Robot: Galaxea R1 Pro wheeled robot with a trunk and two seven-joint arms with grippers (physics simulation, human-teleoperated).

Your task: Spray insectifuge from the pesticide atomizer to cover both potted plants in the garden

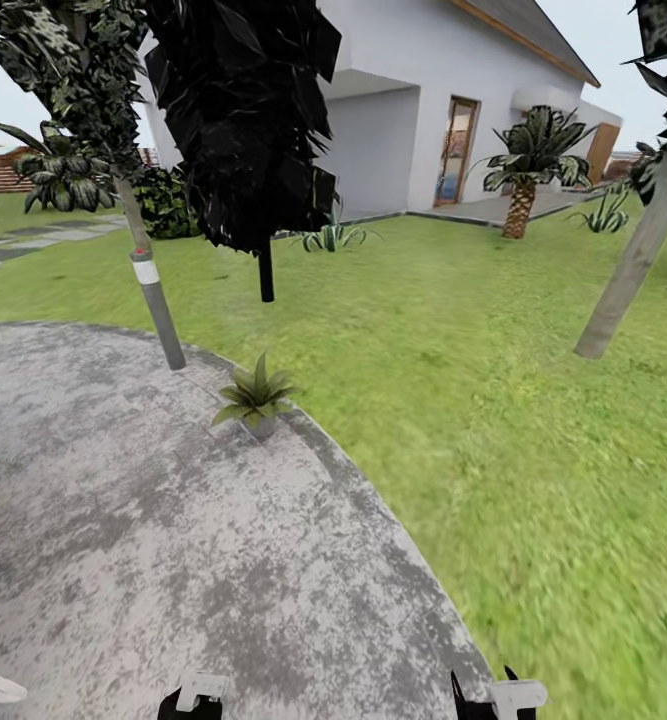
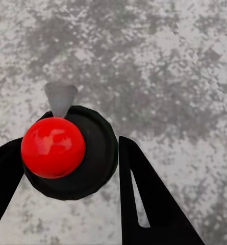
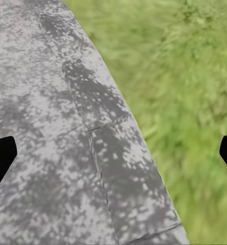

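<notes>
Between the dark fingers of my left gripper (image 2: 67, 145) sits the pesticide atomizer (image 2: 95, 153), seen end-on as a dark round body with a red ball and a small grey cone. The gripper is shut on it above the grey paving. One potted plant (image 1: 256, 395), a low rosette of pointed olive-green leaves, stands at the patio's edge ahead of me. My left gripper (image 1: 198, 697) and right gripper (image 1: 503, 697) show at the bottom edge of the head view. The right gripper (image 3: 113, 153) is open and holds nothing, over the border of paving and grass.
The round grey patio (image 1: 123, 540) lies under me, and the lawn (image 1: 493, 400) spreads to the right. A grey lamp post with a white band (image 1: 153, 295) and a dark tree (image 1: 263, 270) stand past the plant. A trunk (image 1: 628, 270) rises at the right. A white house (image 1: 423, 120) is behind.
</notes>
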